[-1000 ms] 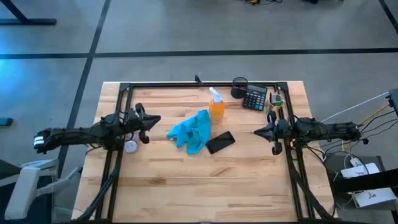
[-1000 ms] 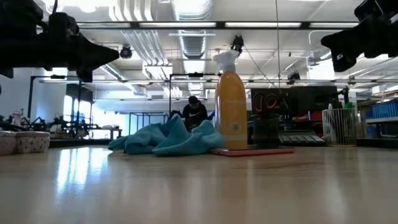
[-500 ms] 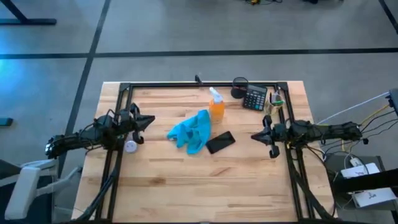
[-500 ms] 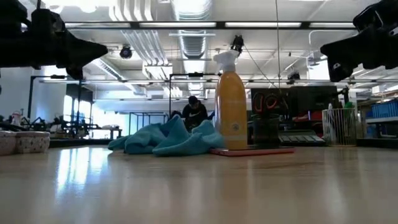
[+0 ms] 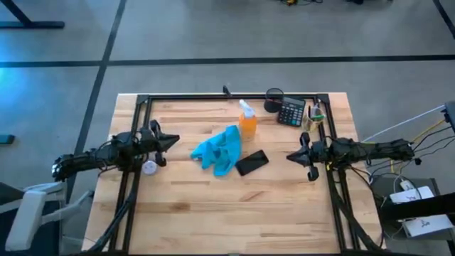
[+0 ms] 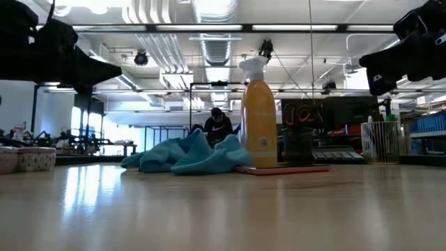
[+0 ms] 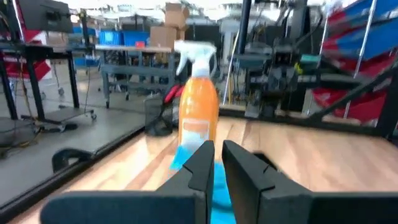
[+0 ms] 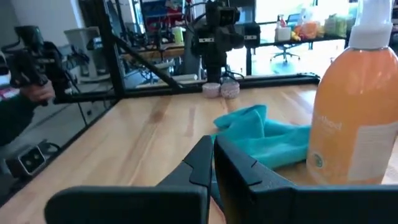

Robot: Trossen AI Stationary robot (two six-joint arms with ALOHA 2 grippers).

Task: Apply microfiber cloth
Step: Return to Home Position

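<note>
Microfiber cloth lies bunched mid-table, phone at its 4 o'clock. Left gripper has pulled back toward 9 o'clock, right gripper waits at 3. Both fingers together, empty. Wiping looks done.

Left end effector and right end effector hover, seemingly closed.

The left claw has pulled back slightly, while the right claw edged inward.
</note>
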